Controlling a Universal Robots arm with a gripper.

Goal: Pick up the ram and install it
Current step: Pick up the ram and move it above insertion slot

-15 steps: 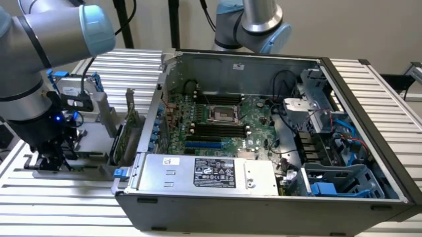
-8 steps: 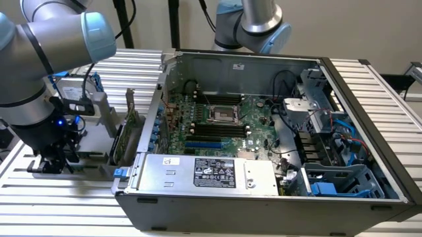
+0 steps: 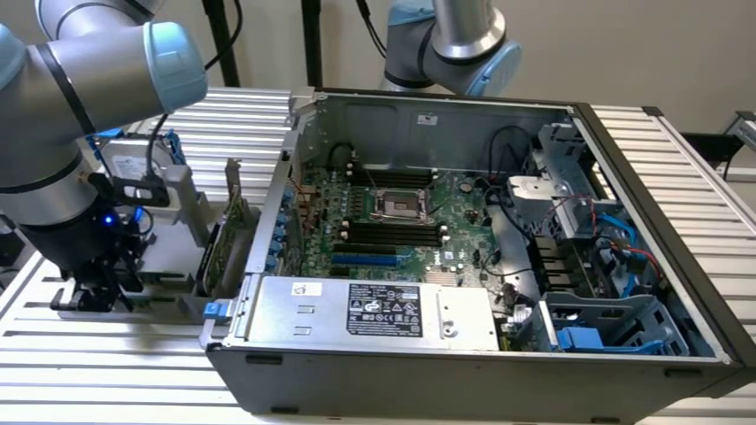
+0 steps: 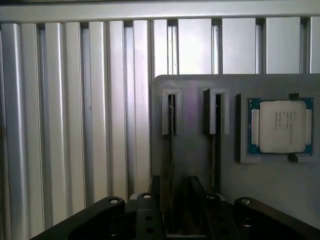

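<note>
We see the tool (image 3: 97, 297) at the lower left of the exterior frame, low over the tabletop (image 3: 71, 341) and beside the open computer case (image 3: 473, 376). In the wrist view it is released: its fingers (image 4: 196, 192) stand on both sides of the ram (image 4: 171, 140). The ram stands on edge in a slot of the grey holder (image 4: 192, 145), and a processor (image 4: 281, 126) lies near.

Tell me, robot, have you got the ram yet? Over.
Gripper open, down at the grey holder. Ram upright in its slot, not yet held. Nothing blocking.
</note>
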